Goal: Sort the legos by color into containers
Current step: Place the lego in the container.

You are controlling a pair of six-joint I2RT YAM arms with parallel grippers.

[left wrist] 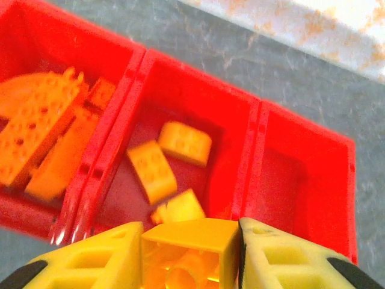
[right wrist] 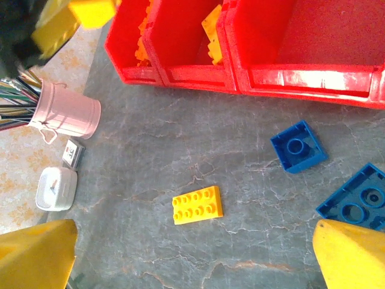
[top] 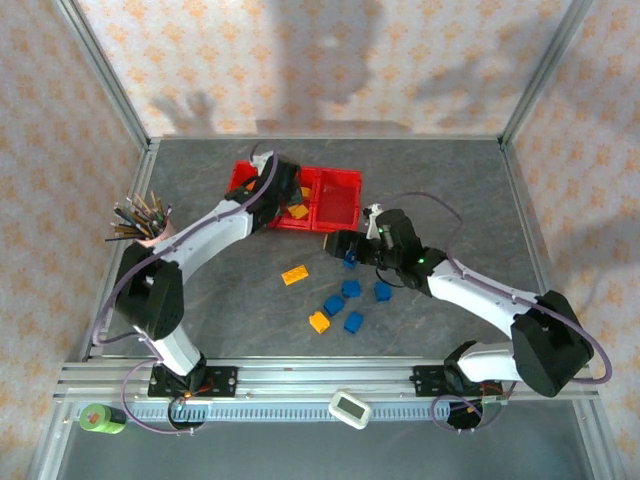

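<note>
A small yellow plastic brick (left wrist: 191,238) was clamped in the left gripper (left wrist: 191,256) above the red plastic bins (left wrist: 255,120); blue plastic bricks (top: 351,289) lay unsorted beside the wide-spread right gripper (right wrist: 192,259).

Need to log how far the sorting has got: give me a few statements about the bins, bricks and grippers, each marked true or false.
1. The left gripper is shut on a yellow brick above the middle bin. True.
2. The end bin, away from the orange pieces, is already filled. False: it looks empty.
3. The right gripper is open, nothing between its fingers. True.
4. The blue bricks all lie in the red tray. False: several lie on the table.
5. The pink cup holds bricks. False: it holds pencils.
</note>
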